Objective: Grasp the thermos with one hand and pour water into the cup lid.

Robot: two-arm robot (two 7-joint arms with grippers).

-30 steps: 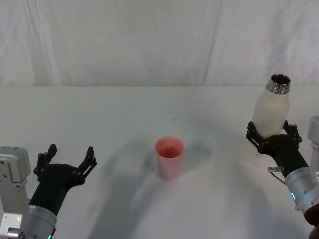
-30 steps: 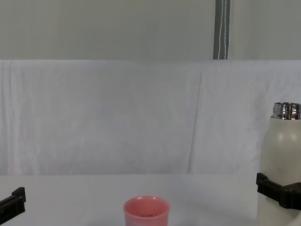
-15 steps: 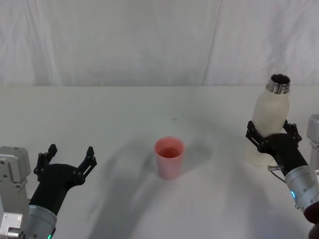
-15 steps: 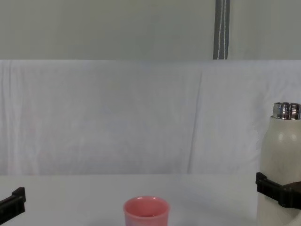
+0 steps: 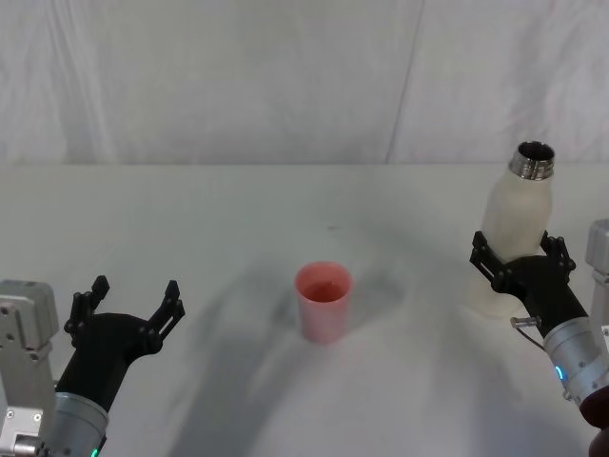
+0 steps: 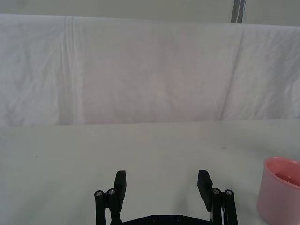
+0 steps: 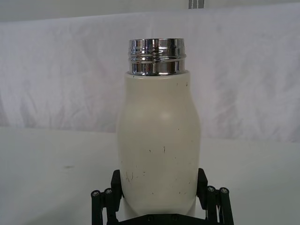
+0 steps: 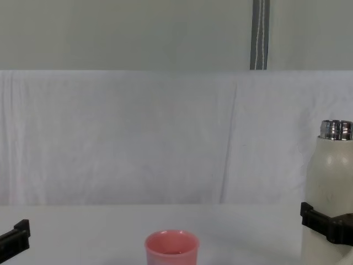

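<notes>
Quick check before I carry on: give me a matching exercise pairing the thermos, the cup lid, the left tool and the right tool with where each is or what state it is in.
Things:
1. tall cream-white matte thermos with a shiny steel neck
2. small salmon-pink round cup lid
3. left tool
4. right tool

States:
A. open, holding nothing, low on the robot's left
B. upright on the table's right side, neck uncapped
C. fingers on both sides of the bottle's lower body
D. upright at the table's middle

Pairs: 1-B, 2-D, 3-A, 4-C

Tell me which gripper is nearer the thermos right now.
Right. The right gripper is around the thermos, its fingers on either side of the lower body. The left gripper sits open far across the table, on the other side of the cup lid.
</notes>
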